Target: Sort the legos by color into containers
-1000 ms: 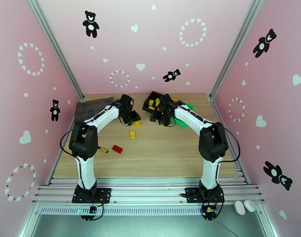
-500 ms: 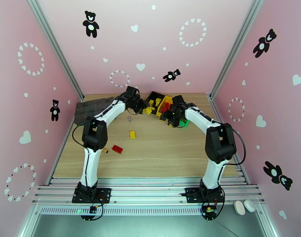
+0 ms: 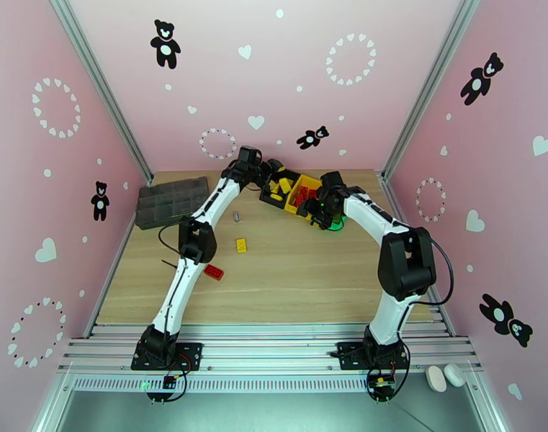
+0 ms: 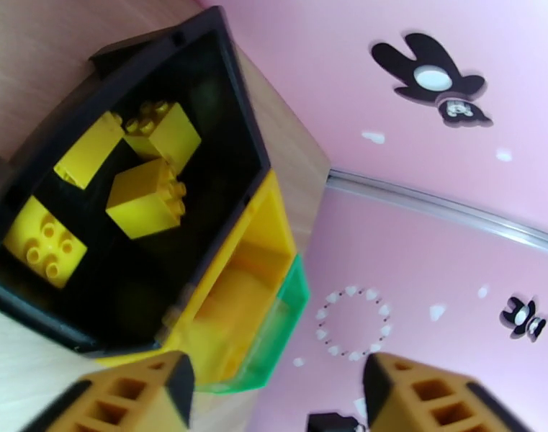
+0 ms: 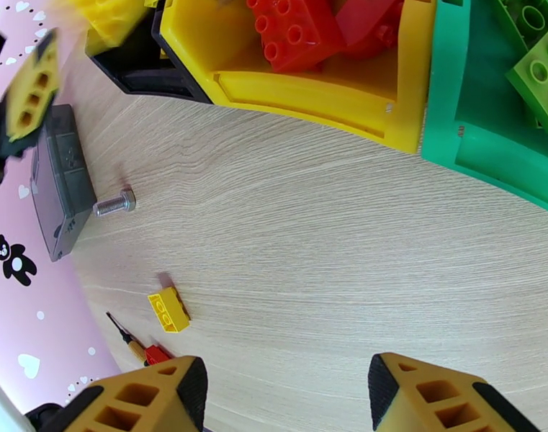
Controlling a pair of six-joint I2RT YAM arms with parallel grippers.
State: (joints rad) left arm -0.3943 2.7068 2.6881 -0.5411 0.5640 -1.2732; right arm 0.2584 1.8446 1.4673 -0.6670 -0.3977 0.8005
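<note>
Swung forward since a second ago, the left arm is stretched far out. Well short of the black bin (image 4: 36, 311), a red lego (image 3: 214, 271) lies loose on the bench (image 3: 310, 282), with a yellow lego (image 3: 240, 245) just past it, both on the left arm's side. Over that bin the left hand (image 4: 277, 387) gapes empty above yellow legos (image 4: 147, 196). To the right of the bin, the right hand (image 5: 284, 383) stands wide and empty.

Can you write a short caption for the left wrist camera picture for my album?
Open left gripper over the black bin with four yellow legos inside.
</note>
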